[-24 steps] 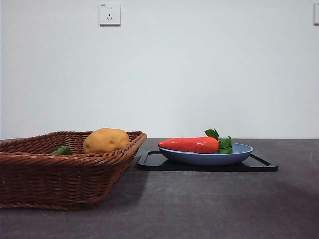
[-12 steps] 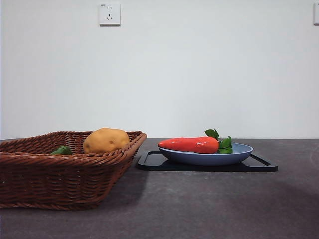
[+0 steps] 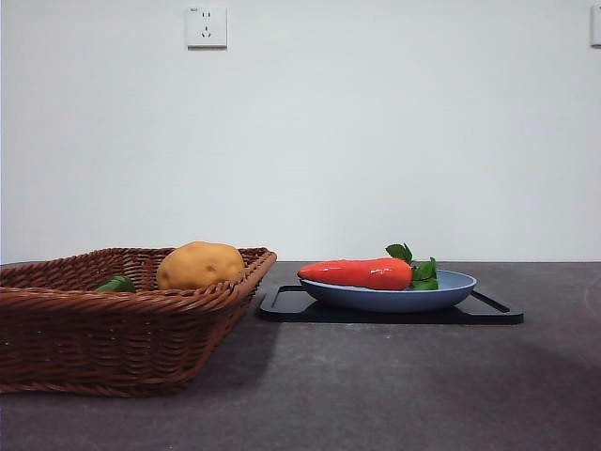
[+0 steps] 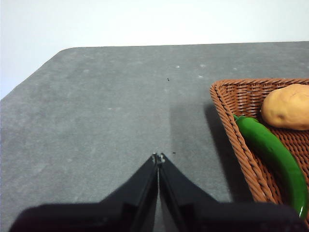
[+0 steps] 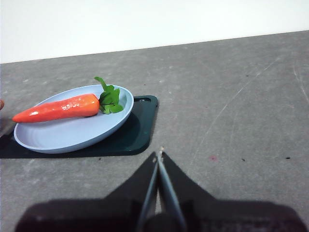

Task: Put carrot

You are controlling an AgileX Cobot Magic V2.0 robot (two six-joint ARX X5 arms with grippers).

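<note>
the woven brown wicker basket point(image 3: 122, 315) sits nearest on the dark grey worktop point(image 3: 394, 385), holding a tan potato point(image 3: 200, 265) and a green pepper point(image 4: 273, 152). beyond, the glossy orange-red carrot point(image 3: 357, 273) lies lengthwise across a pale blue plate point(image 3: 451, 289) on a black tray point(image 3: 488, 310), leaves toward the right gripper point(image 5: 160, 151). both it and the left gripper point(image 4: 158, 156) hover with jaws closed, empty.

No readable text, labels, brands or numbers in any view. Only candidate: tiny dark mark at the upper left corner of the wall socket point(image 3: 207, 26) plate, too small to read. Second plate point(image 3: 596, 24) at the right edge of the wall is cut off, nothing legible on it.
</note>
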